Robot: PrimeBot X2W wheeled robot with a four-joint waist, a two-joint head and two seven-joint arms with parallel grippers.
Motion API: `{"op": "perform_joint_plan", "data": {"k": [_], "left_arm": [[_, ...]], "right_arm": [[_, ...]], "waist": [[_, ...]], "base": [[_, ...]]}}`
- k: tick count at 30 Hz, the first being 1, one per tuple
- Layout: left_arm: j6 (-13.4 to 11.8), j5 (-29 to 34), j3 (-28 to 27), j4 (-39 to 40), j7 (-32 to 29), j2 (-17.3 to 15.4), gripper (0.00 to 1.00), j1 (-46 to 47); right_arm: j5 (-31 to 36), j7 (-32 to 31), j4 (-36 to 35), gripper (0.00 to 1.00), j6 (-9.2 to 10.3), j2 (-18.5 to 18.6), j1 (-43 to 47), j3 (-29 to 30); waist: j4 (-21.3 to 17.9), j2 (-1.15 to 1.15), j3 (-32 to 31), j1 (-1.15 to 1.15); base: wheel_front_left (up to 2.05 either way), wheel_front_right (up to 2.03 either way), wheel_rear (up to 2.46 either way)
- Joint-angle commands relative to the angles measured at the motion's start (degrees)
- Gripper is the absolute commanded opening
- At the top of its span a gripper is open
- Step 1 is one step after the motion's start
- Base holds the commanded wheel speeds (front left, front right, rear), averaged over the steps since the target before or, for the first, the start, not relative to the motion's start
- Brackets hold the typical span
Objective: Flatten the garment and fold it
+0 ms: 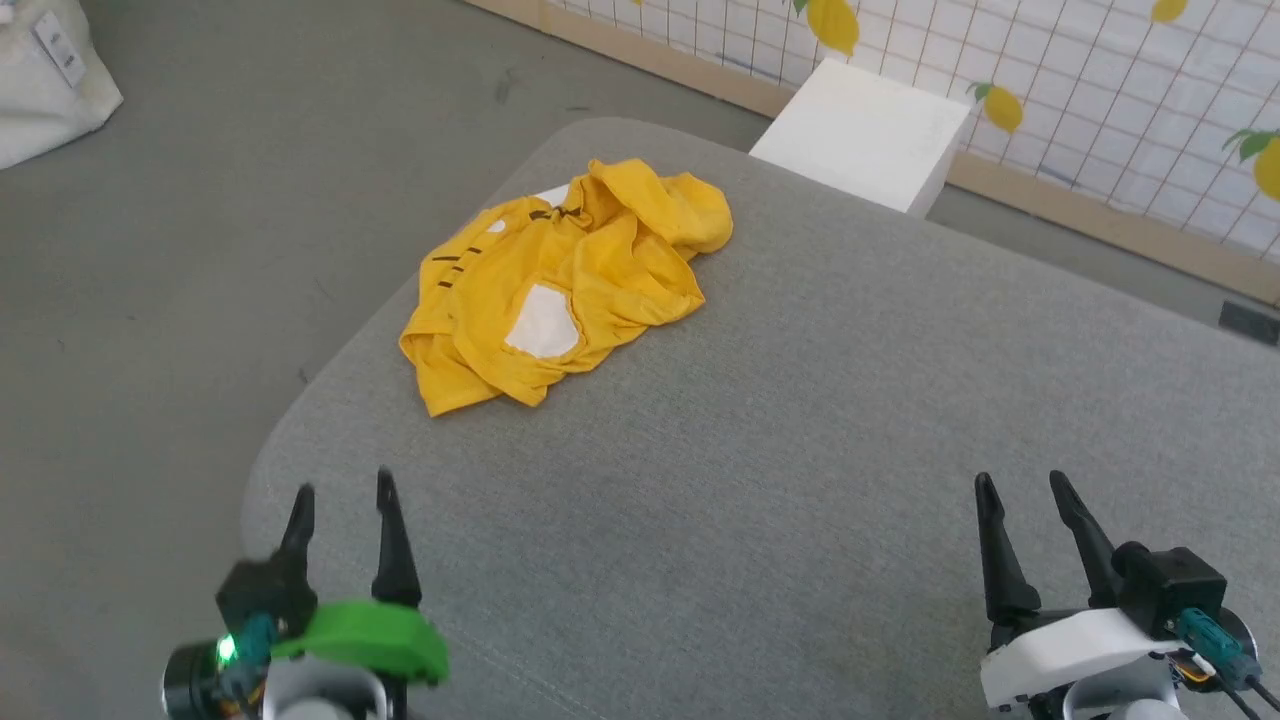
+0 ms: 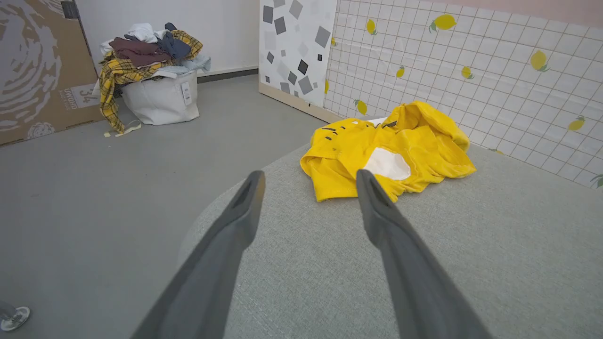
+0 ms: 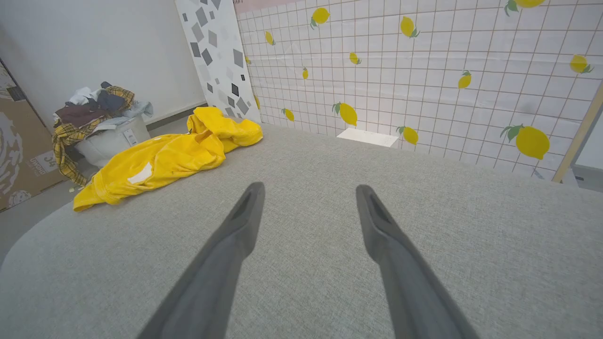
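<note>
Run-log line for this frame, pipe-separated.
stage: pre-grasp | yellow T-shirt: crumpled on grey table, far left | left end effector: open, empty | right end effector: open, empty | fold: not started

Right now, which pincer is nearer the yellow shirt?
The left pincer, the one with the green collar: the shirt lies just ahead of it. The white-housed right pincer sits farther off, across to the side.
</note>
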State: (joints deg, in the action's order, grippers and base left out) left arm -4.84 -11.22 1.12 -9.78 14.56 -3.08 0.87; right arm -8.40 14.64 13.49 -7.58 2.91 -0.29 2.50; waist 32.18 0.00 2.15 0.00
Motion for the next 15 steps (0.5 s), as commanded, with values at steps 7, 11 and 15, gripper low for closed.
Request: {"op": "perform_joint_plan", "data": {"k": [7,11,15], "left_arm": [[5.0,-4.9,-0.2,-6.2,-3.1,-1.3,1.0,17.3],[6.5,-8.5,-1.1,-12.6,-8.7,-1.7,1.0,27.7],[6.6,-11.6,-2.5,-20.7,-16.0,-2.8,1.0,36.1]], "right_arm": [[3.4,-2.6,-3.6,1.0,0.09,0.0,-2.0,0.4],[5.5,-4.6,-6.5,1.0,0.09,0.0,-3.0,0.9],[7.1,-6.1,-9.2,1.0,0.09,0.0,-3.7,1.3]], "waist": [[-4.2,0.0,5.6,0.0],[-7.8,0.0,9.9,0.0],[-12.1,0.0,13.9,0.0]], "base": [[0.0,0.0,0.0],[0.0,0.0,0.0],[0.0,0.0,0.0]]}}
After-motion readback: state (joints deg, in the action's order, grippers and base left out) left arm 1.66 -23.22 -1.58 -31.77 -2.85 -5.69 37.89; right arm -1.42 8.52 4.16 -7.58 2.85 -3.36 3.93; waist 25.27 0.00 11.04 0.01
